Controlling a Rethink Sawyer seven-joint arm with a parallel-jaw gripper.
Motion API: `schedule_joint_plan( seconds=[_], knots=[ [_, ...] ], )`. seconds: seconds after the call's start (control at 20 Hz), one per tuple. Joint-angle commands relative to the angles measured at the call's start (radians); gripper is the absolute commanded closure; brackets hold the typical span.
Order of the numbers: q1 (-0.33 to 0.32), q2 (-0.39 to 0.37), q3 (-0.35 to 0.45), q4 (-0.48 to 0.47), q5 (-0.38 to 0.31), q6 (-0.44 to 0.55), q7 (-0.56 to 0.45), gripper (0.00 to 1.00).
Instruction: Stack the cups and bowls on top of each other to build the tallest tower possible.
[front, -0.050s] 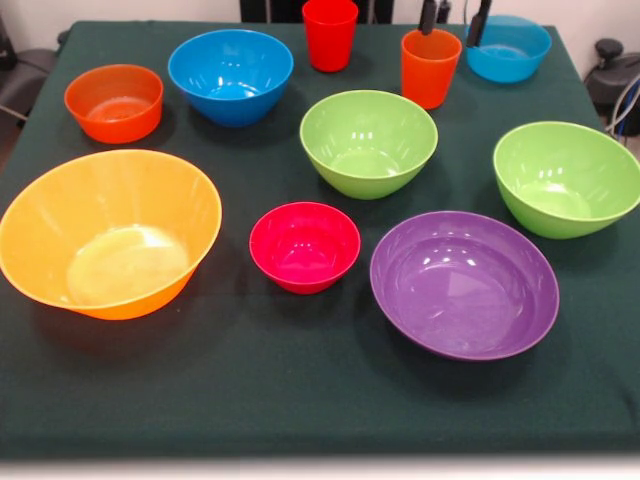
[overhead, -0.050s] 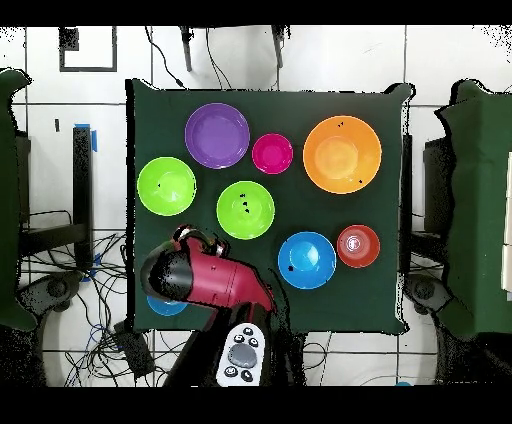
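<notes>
1. Front view: the gripper (front, -0.050s: 454, 22) hangs with jaws spread and nothing held; one finger is just above the orange cup (front, -0.050s: 430, 66), the other over the far blue bowl (front, -0.050s: 508, 47). No tower exists yet.
2. Risk: a descent could catch the cup's rim and tip it.
3. Overhead view: the arm (overhead, -0.050s: 205, 280) hides that cup; the big orange bowl (overhead, -0.050s: 342, 153) sits well apart, so the carry is long.

front: low, across table (front, -0.050s: 300, 400) | overhead: straight down | shared: table
</notes>
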Motion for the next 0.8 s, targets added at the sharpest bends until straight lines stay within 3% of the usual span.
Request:
schedule_joint_plan(
  seconds=[0.05, 0.3, 0.55, 0.8],
  knots=[
    [0.03, 0.056, 0.103, 0.084, 0.021, -0.108, 0.23, 0.0],
    [0.023, 0.061, 0.126, 0.105, 0.028, -0.135, 0.24, 0.0],
    [0.072, 0.069, 0.101, 0.106, 0.041, -0.148, 0.269, 0.0],
    [0.059, 0.079, 0.103, 0.091, 0.028, -0.138, 0.268, 0.0]
  ],
)
